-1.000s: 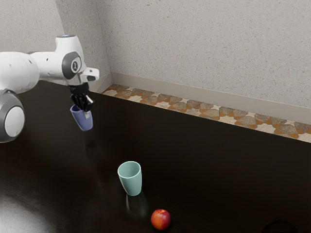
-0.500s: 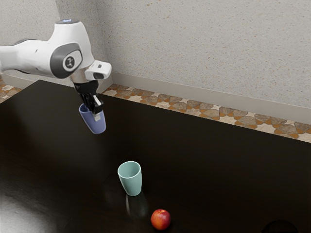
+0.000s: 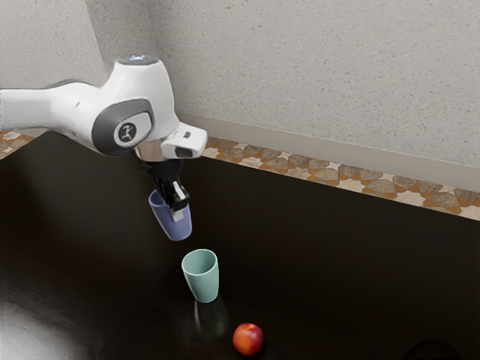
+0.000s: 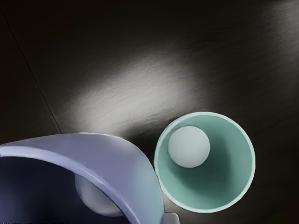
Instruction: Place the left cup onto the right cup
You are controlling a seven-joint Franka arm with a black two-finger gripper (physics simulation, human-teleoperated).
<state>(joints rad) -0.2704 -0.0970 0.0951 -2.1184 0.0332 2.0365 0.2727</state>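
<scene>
Dark desk [image 3: 337, 247], near edge cut off. End effector [image 3: 177, 206] grasps the blue cup [image 3: 172, 219] by its rim, fingertips partly hidden. The cup hangs tilted, just above the upright teal cup [image 3: 200, 275], toward the exterior view's left. Apple [image 3: 248, 338] nearer.

A periwinkle-blue plastic cup [image 3: 166, 222], a mint-green plastic cup [image 3: 201, 275], a red-orange round apple [image 3: 247, 339], a glossy near-black wooden table [image 3: 337, 247], a white arm [image 3: 67, 112] with a black two-finger gripper [image 3: 179, 212], orange-and-cream patterned floor tiles [image 3: 315, 169]
</scene>
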